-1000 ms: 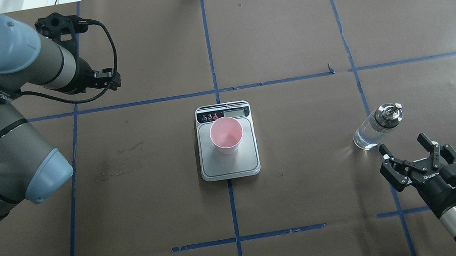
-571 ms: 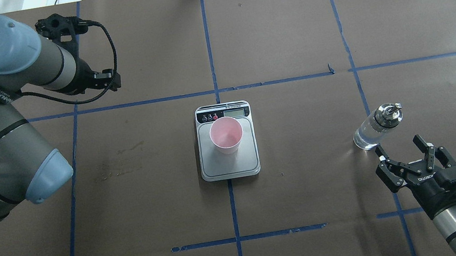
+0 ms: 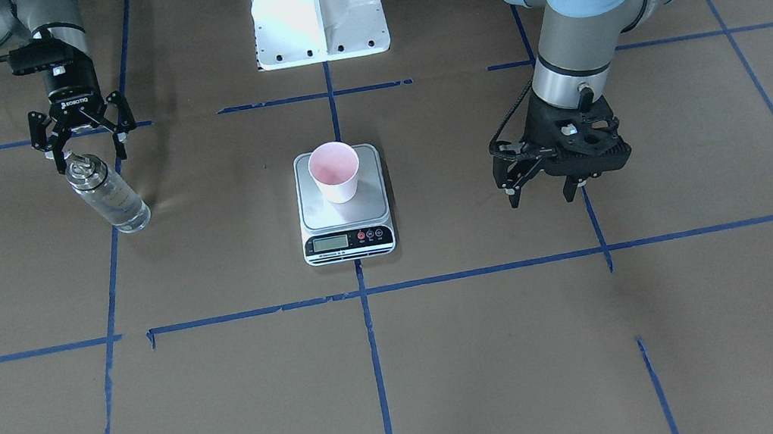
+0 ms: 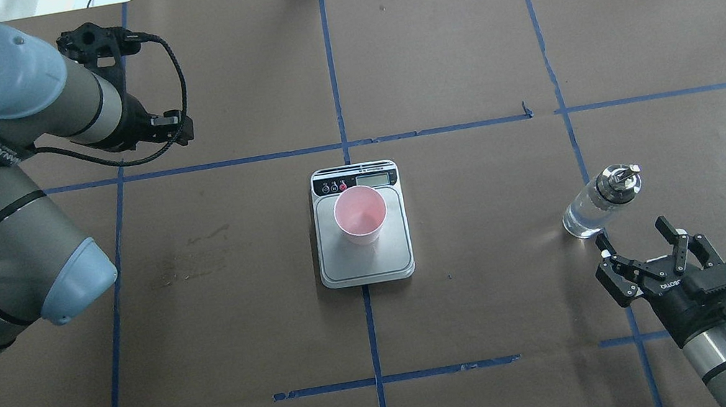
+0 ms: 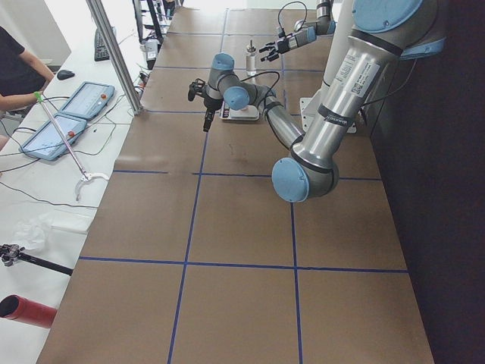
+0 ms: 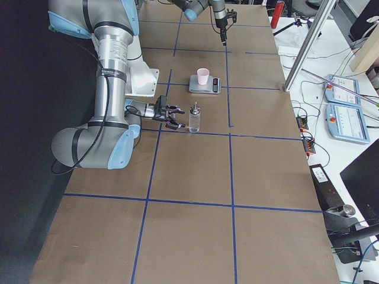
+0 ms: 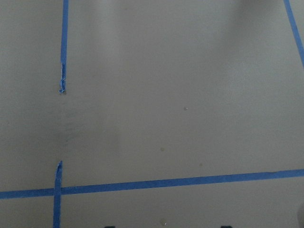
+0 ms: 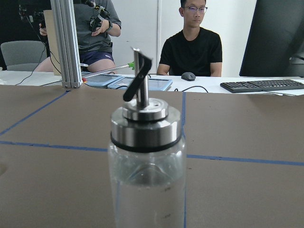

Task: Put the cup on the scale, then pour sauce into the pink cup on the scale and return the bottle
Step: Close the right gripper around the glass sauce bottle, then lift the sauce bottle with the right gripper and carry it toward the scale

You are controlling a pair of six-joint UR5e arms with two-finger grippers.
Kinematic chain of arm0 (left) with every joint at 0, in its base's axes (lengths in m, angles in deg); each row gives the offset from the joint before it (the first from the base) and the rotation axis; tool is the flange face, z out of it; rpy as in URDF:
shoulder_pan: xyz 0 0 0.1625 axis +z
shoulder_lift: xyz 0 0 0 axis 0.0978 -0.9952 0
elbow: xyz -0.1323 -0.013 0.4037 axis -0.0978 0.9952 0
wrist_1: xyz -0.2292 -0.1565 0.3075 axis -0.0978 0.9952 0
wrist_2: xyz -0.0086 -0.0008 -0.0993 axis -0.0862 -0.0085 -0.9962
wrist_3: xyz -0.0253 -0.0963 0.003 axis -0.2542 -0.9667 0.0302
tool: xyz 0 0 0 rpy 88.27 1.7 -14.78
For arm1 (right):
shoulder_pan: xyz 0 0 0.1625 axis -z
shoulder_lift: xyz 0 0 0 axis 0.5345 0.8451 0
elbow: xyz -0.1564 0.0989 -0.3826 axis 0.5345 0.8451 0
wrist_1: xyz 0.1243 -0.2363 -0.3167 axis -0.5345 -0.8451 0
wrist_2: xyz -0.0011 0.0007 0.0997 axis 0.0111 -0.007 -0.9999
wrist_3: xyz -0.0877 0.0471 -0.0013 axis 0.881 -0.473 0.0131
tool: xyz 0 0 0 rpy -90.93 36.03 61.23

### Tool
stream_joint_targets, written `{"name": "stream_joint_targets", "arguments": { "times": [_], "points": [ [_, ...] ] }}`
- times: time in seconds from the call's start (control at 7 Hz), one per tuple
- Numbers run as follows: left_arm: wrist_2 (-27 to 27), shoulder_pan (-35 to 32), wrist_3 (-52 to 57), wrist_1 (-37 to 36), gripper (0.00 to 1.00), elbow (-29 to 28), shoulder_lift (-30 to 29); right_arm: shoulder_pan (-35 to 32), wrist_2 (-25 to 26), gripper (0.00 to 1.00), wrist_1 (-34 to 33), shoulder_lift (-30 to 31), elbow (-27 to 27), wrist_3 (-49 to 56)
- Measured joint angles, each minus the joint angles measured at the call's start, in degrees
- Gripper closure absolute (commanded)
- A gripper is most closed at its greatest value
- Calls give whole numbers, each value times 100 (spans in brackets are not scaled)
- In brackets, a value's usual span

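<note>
The pink-lined cup (image 4: 360, 215) (image 3: 334, 171) stands upright on the steel scale (image 4: 367, 265) (image 3: 344, 214) at the table's middle. The clear bottle (image 4: 598, 204) (image 3: 110, 195) (image 8: 145, 166) with its silver cap and spout stands upright to the right, on the paper. My right gripper (image 4: 632, 233) (image 3: 88, 160) is open just behind the bottle on the robot's side, fingers level with its upper part and not touching it. The right wrist view looks straight at the bottle, close up. My left gripper (image 3: 541, 198) hangs open and empty above bare paper, far left of the scale.
Blue tape lines grid the brown paper. The robot's white base plate (image 3: 318, 13) sits at the near edge. An aluminium post (image 8: 66, 42) stands at the far edge, with people, tablets and a keyboard (image 8: 261, 85) beyond it.
My right gripper has come down slightly by the bottle, still open. Bottle, cup, scale and left arm have not moved.
</note>
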Motion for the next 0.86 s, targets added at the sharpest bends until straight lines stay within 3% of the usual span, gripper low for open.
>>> {"name": "stream_joint_targets", "arguments": {
  "times": [0.86],
  "points": [
    [0,3,-37,-2,18,16,-19,-371,-300,1,4,-314,190,227]
  ]
}}
